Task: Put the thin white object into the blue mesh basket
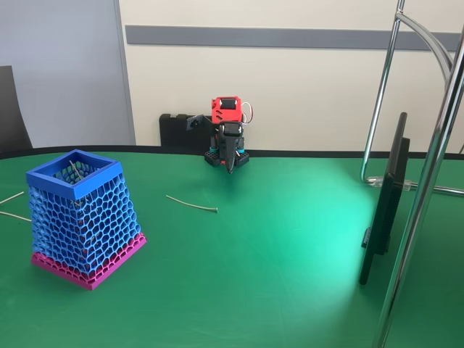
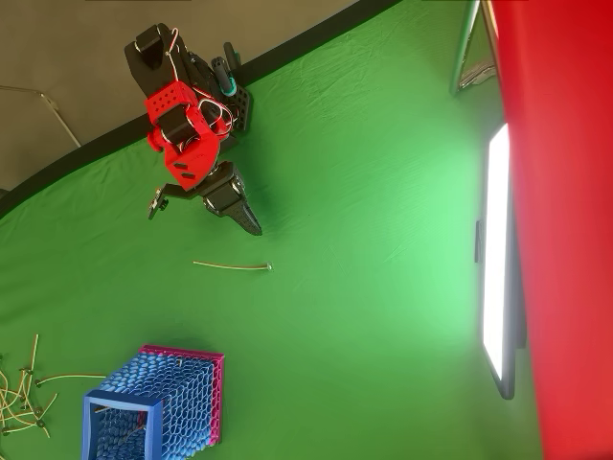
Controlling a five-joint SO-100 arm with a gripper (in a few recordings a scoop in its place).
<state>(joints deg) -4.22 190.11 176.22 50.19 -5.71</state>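
Observation:
A thin white object (image 1: 191, 204) (image 2: 232, 265) lies flat on the green table, between the arm and the basket. The blue mesh basket (image 1: 84, 216) (image 2: 158, 407) stands upright at the left of the fixed view, with a solid blue rim and a magenta bottom band; a thin stick shows inside it. My gripper (image 1: 230, 165) (image 2: 251, 225) hangs folded close to the arm's base, its black fingers pointing down and pressed together, holding nothing. It is well apart from the object.
Several more thin whitish sticks (image 2: 24, 393) lie beside the basket at the table's left edge (image 1: 9, 206). A black monitor (image 1: 386, 199) (image 2: 498, 259) on a chrome tube frame (image 1: 428, 181) stands at the right. The table's dark rim (image 1: 304, 154) runs behind the arm.

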